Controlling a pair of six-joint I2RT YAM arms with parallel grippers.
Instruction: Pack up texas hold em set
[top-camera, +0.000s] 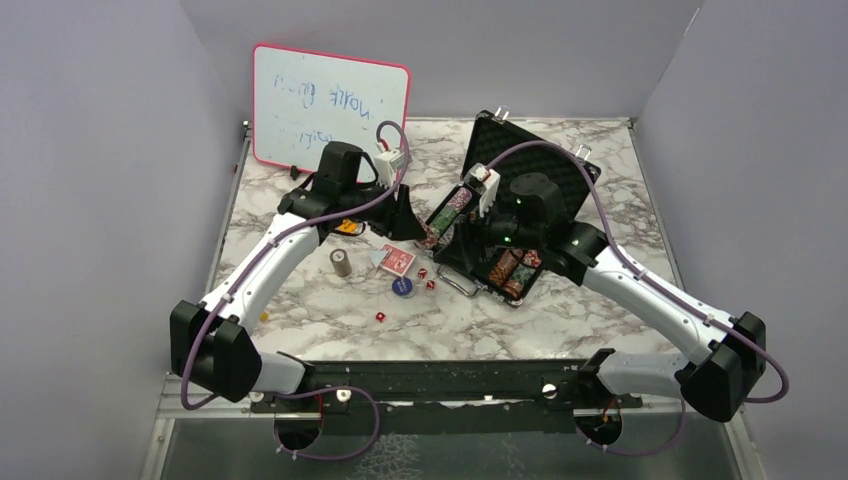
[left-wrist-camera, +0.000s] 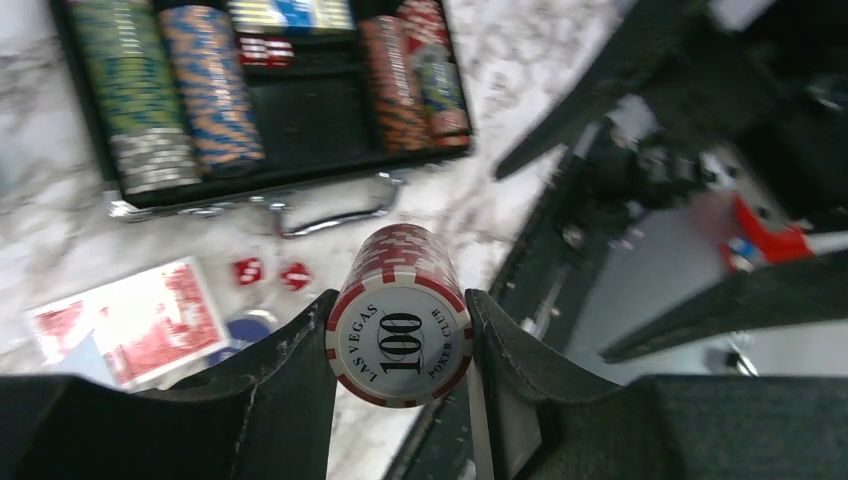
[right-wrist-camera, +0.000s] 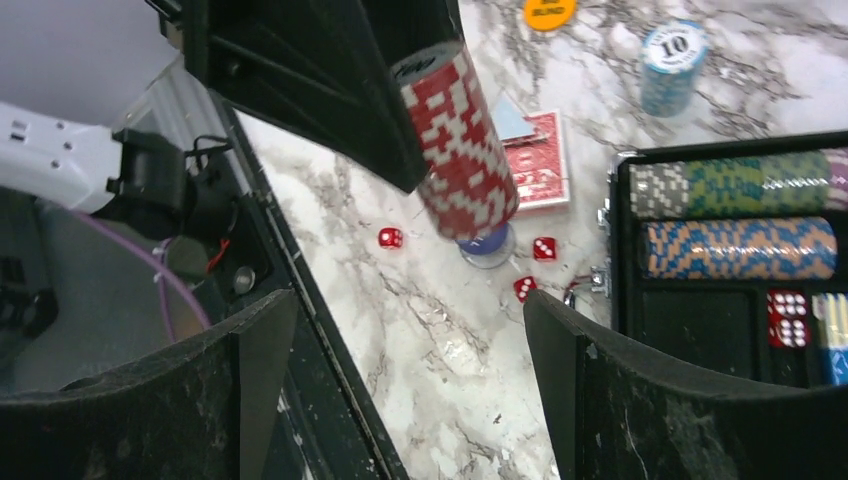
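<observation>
Pink-framed whiteboard (top-camera: 330, 105) stands at the back left, well apart from the open case (top-camera: 545, 170). Loose on the marble table (top-camera: 480, 330), left of the case: red-backed cards (top-camera: 397, 261), blue button (top-camera: 403, 287), orange button (top-camera: 348, 227), one upright chip stack (top-camera: 341, 263), three red dice (right-wrist-camera: 390, 238). The case holds several chip rows (left-wrist-camera: 210, 90).

Left gripper (left-wrist-camera: 400, 310) is clamped on a red-and-white chip stack (left-wrist-camera: 400, 345), held off the table above the loose pieces. Right gripper (right-wrist-camera: 410, 310) is spread wide and grips nothing. The stack lies ahead of its fingers, not between them.
</observation>
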